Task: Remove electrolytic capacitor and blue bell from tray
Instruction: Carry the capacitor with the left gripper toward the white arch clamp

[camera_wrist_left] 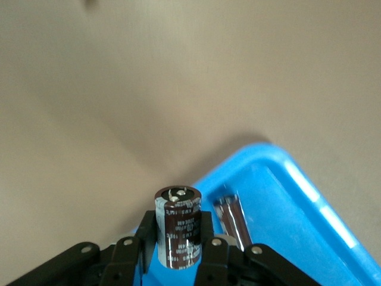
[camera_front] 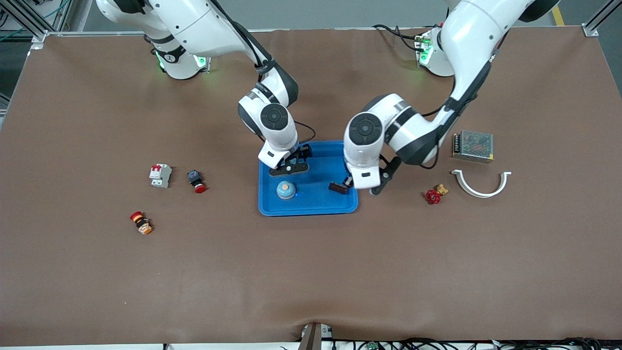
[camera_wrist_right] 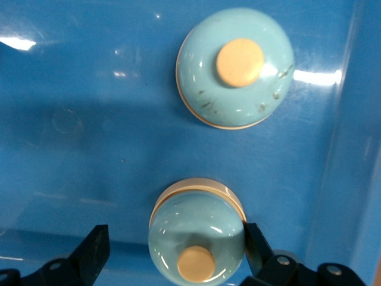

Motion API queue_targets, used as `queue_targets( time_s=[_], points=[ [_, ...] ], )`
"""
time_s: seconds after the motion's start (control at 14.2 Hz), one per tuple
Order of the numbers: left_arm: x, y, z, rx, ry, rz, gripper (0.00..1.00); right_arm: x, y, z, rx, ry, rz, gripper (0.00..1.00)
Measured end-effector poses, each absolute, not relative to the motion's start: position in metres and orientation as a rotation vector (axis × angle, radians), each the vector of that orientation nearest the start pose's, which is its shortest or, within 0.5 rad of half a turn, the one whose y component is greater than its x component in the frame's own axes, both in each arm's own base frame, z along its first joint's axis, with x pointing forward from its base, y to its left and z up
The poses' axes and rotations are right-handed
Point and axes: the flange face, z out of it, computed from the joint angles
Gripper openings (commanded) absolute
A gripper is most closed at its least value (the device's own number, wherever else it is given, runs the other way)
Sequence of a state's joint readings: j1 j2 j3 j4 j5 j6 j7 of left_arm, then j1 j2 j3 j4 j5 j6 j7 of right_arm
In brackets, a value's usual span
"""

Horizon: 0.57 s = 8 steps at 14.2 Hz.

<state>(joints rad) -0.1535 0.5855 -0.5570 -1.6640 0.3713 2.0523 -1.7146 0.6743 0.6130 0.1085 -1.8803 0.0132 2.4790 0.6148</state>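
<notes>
A blue tray [camera_front: 311, 206] lies mid-table. A light-blue bell [camera_front: 285, 189] with a tan button rests in it and also shows in the right wrist view [camera_wrist_right: 235, 65]. My right gripper [camera_front: 291, 164] is over the tray beside the bell, open [camera_wrist_right: 177, 241]. A second glossy light-blue dome [camera_wrist_right: 196, 229] shows between its fingers, touching one; I cannot tell whether it is a reflection. My left gripper [camera_front: 346, 184] is shut on a dark brown capacitor [camera_wrist_left: 178, 229], [camera_front: 338, 187], over the tray's end toward the left arm. A second dark brown capacitor lies in the tray.
Toward the right arm's end lie a white circuit breaker [camera_front: 160, 175], a red push button [camera_front: 197, 181] and an emergency-stop button [camera_front: 141, 222]. Toward the left arm's end lie a red valve [camera_front: 434, 194], a white curved bracket [camera_front: 481, 187] and a metal power supply [camera_front: 472, 145].
</notes>
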Motion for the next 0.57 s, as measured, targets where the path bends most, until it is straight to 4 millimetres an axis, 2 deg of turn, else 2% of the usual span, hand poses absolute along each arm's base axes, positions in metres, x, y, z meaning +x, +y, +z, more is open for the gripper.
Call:
queue_targets(
  time_s=[0.21,0.42,0.57],
  points=[
    [0.562,-0.35,0.32,-2.792,-1.192,0.003,0.0,0.451,0.444,0.179,-3.089,-0.212,0.083,1.0],
    [0.576,-0.316,0.323,-2.783,-1.105,0.035,0.0,0.45,0.441,0.176,-3.086,-0.208,0.072,1.0],
    [0.584,-0.285,0.323,-2.761,-1.024,0.086,0.0,0.45,0.44,0.174,-3.086,-0.207,0.071,1.0]
  ],
)
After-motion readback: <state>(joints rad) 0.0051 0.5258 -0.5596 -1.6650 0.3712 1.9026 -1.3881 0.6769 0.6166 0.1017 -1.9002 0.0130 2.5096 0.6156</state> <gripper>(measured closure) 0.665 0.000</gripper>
